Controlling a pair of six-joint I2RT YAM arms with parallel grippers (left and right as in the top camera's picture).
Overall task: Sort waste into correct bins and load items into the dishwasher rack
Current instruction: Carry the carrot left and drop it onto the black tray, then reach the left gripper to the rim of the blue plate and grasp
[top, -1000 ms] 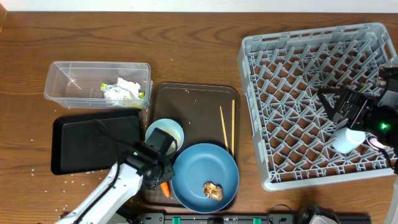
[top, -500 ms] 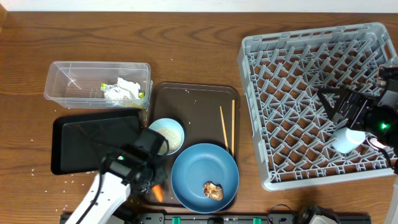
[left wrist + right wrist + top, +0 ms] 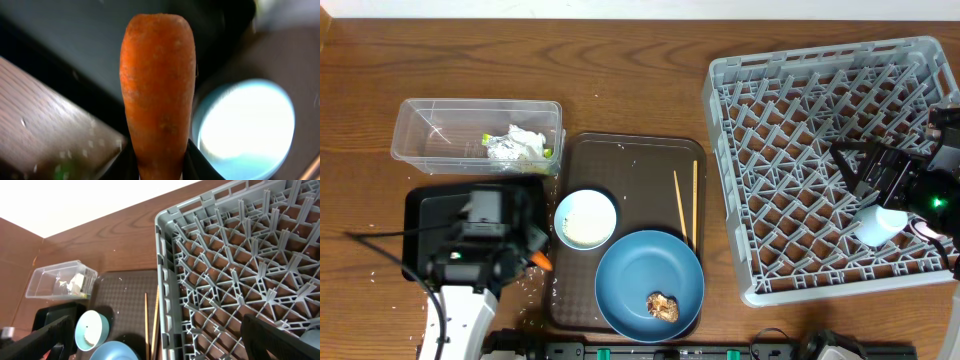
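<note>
Left jaws around carrot [image 3: 157,90], white bowl [image 3: 245,125] beside

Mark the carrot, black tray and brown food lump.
carrot [image 3: 157,90], left wrist view, middle of its body
black tray [image 3: 423,215], overhead view, bare left floor
brown food lump [image 3: 662,306], overhead view, its centre

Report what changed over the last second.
The left gripper, still clamped on the carrot, swung it left from beside the blue bowl to the edge of the black tray. The right gripper, white bowl, chopsticks and rack stayed put.
</note>
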